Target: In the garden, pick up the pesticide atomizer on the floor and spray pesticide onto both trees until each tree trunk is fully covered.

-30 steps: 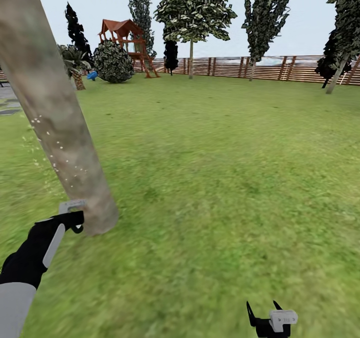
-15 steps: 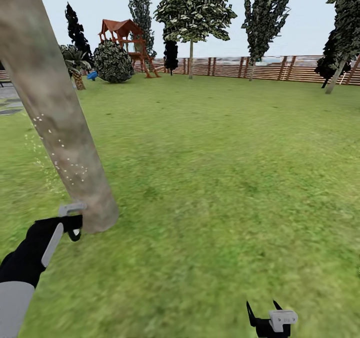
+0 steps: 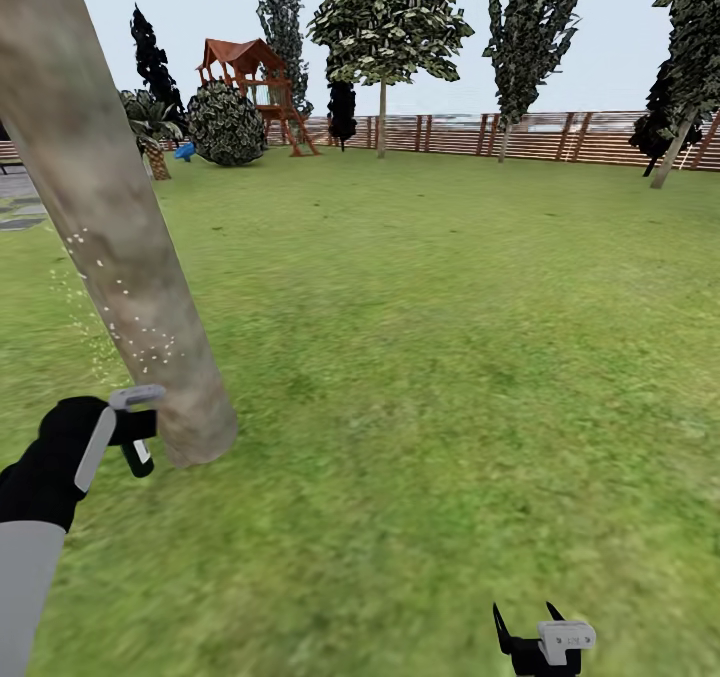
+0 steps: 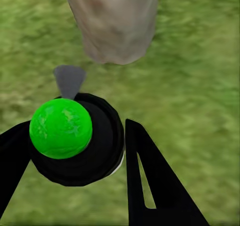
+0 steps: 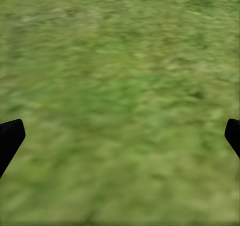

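A thick pale grey-beige tree trunk [image 3: 120,247] leans across the left of the head view, speckled with white spray dots, and its base [image 4: 112,20] meets the grass just ahead of the left wrist camera. My left gripper [image 3: 135,439] is shut on the pesticide atomizer [image 3: 137,427], a dark bottle with a green round top close against the trunk's foot. In the left wrist view the pesticide atomizer [image 4: 75,141] shows a bright green round top and a grey nozzle pointing at the trunk, between black fingers [image 4: 150,186]. My right gripper [image 3: 540,637] hangs open low over the lawn.
Open grass lawn [image 3: 450,337] stretches to a red-brown slat fence [image 3: 520,135]. More trees [image 3: 385,17] stand along it, with a round bush [image 3: 225,125] and a red-roofed play tower [image 3: 250,67] at the back left. A grey paved patch [image 3: 15,202] lies at the left edge.
My left gripper has shifted left and slightly up beside the trunk's foot, carrying the atomizer. The spray dots on the trunk have spread a little. The right arm is still.
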Controlling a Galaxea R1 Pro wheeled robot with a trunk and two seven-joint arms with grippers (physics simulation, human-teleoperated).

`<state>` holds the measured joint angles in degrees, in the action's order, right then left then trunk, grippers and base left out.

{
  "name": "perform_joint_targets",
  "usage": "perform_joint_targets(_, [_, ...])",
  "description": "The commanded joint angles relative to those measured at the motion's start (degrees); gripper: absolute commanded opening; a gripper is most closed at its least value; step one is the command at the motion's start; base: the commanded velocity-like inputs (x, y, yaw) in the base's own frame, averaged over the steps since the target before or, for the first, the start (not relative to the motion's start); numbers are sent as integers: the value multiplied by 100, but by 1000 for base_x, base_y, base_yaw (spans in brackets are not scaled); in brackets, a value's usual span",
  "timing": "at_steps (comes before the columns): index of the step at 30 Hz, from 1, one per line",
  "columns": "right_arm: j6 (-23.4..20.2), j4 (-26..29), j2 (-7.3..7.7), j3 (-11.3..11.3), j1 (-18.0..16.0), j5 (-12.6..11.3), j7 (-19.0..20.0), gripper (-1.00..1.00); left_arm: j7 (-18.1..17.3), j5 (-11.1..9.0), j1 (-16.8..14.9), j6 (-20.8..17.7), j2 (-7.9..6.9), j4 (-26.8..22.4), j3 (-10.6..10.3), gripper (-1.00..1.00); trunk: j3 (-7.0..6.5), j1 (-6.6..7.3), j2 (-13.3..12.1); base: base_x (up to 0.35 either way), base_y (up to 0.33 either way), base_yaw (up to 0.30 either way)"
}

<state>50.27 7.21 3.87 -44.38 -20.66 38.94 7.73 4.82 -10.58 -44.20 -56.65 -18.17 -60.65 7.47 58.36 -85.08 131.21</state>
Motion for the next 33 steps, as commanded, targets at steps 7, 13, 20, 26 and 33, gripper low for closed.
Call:
perform_joint_targets(7, [0,0,0,0,0,0,0,100,3,-13,-8,6,28,-88,-32,-100,0,0,0,-100,0,0])
perform_joint_targets(13, [0,0,0,0,0,0,0,100,14,-11,1,6,171,-525,-48,-100,0,0,0,-335,0,0])
perform_joint_targets(20, [0,0,-1,0,0,0,0,100,27,44,20,30,274,-467,-80,-100,0,0,0,-270,-86,0])
perform_joint_targets(26, [0,0,-3,0,0,0,0,100,41,63,25,43,271,-465,-87,-100,0,0,0,-20,-264,0])
perform_joint_targets(33, [0,0,-3,0,0,0,-6,100,60,70,25,48,253,-472,-79,-100,0,0,0,126,-272,0])
